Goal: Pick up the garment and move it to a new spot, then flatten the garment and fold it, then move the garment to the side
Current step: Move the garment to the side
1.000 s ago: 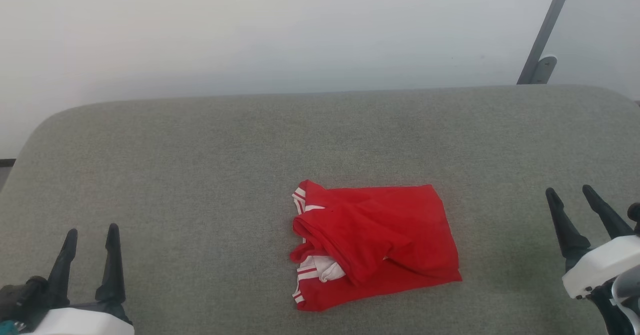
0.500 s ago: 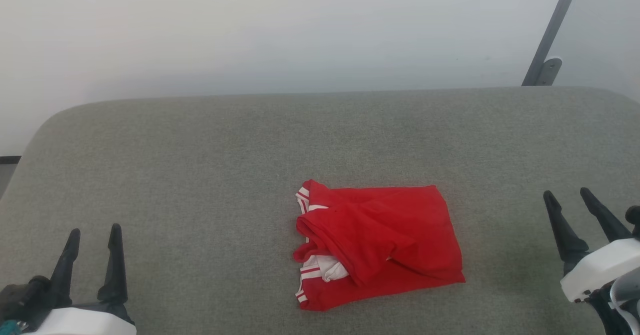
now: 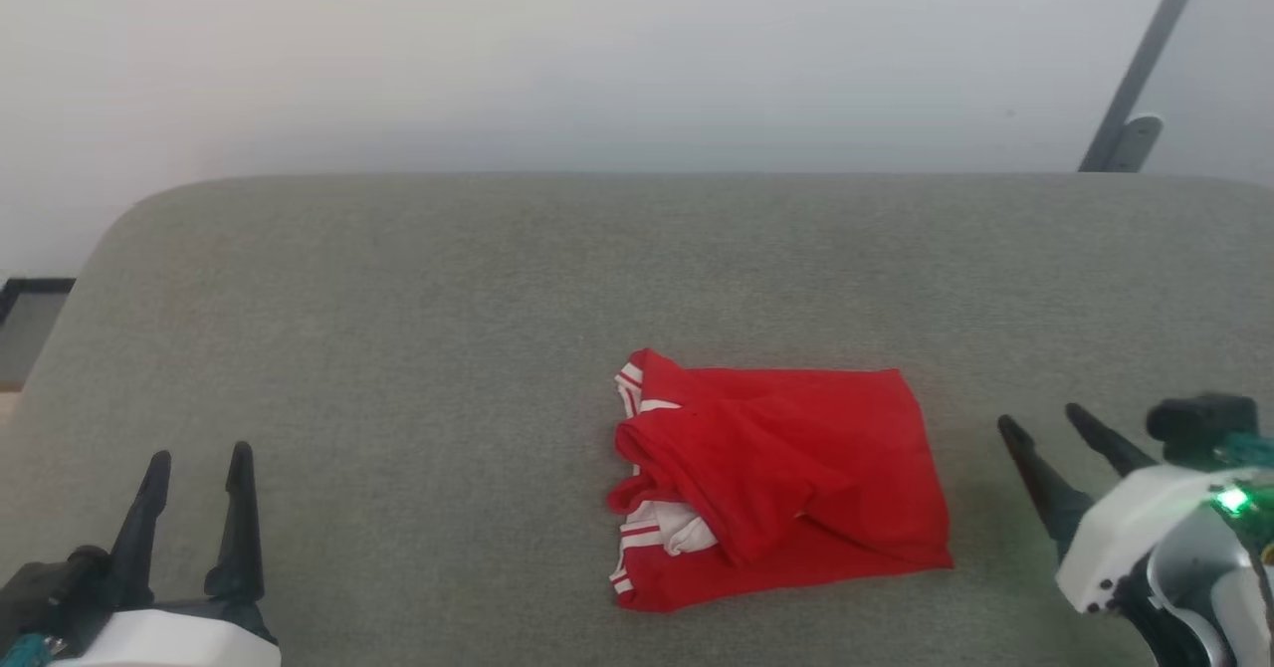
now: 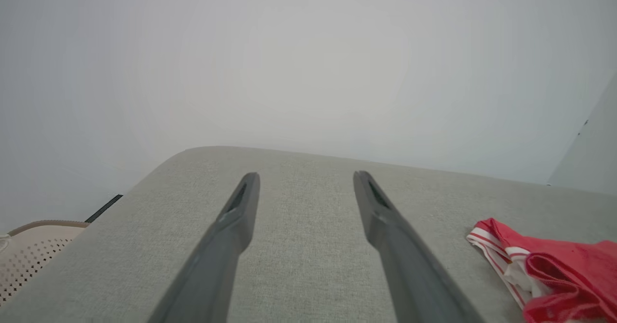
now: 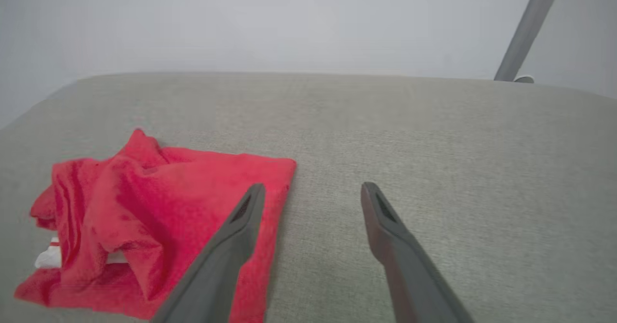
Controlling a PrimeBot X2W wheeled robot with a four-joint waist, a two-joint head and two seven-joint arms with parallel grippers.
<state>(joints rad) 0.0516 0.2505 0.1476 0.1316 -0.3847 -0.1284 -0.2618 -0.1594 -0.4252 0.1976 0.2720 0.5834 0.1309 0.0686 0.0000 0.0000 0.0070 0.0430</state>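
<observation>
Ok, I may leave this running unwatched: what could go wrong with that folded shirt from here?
1. The shirt is loosely folded, with a white sleeve poking out; pinching only the top layer could pull it open.
2. The open right hand sits near its right edge and could shove or rumple it.

Garment (image 3: 786, 478): solid red, with white-and-red striped trim at its left edge. Cushioned surface (image 3: 398, 329): plain grey-green weave. Left gripper (image 3: 199, 453) and right gripper (image 3: 1040, 418): black fingers, white housings. Basket (image 4: 29, 253), lower left: beige, perforated.
</observation>
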